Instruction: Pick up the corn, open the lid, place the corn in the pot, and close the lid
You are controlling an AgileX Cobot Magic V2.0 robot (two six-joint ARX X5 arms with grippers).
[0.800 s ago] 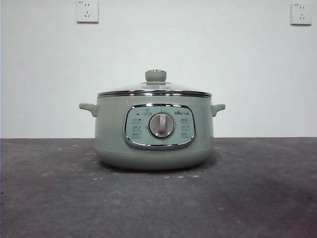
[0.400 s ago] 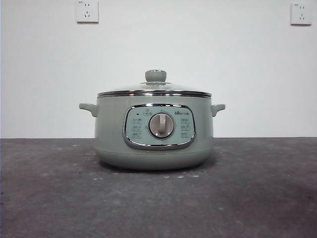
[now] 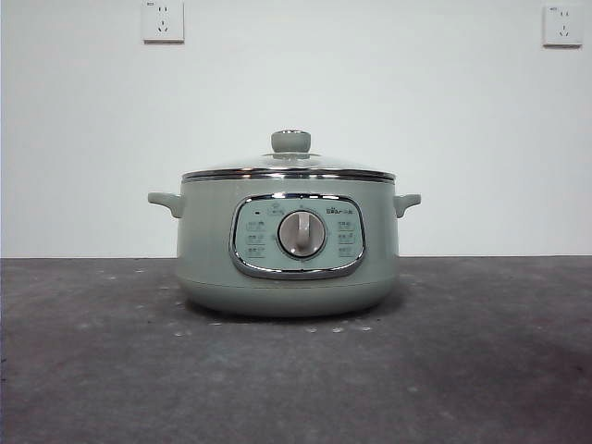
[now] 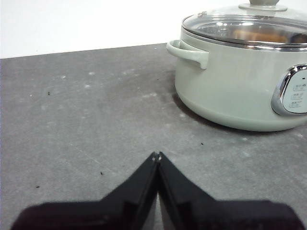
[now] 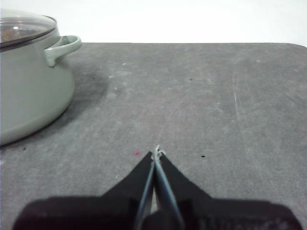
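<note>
The sage-green pot (image 3: 287, 245) stands mid-table with the glass lid (image 3: 289, 166) seated on its rim, knob (image 3: 290, 141) up. Through the glass in the left wrist view, the lid (image 4: 249, 28) shows an orange-yellow shape inside the pot (image 4: 230, 86), which looks like the corn (image 4: 261, 35). My left gripper (image 4: 157, 154) is shut on nothing, low over the table and well short of the pot's side handle (image 4: 189, 51). On the pot's other side, my right gripper (image 5: 157, 151) is shut and empty, away from the pot (image 5: 29, 91). Neither arm shows in the front view.
Two wall sockets (image 3: 163, 20) (image 3: 562, 25) sit high on the white wall behind. The dark grey table (image 3: 462, 370) spreads around the pot; its far rounded corner (image 5: 300, 45) shows in the right wrist view.
</note>
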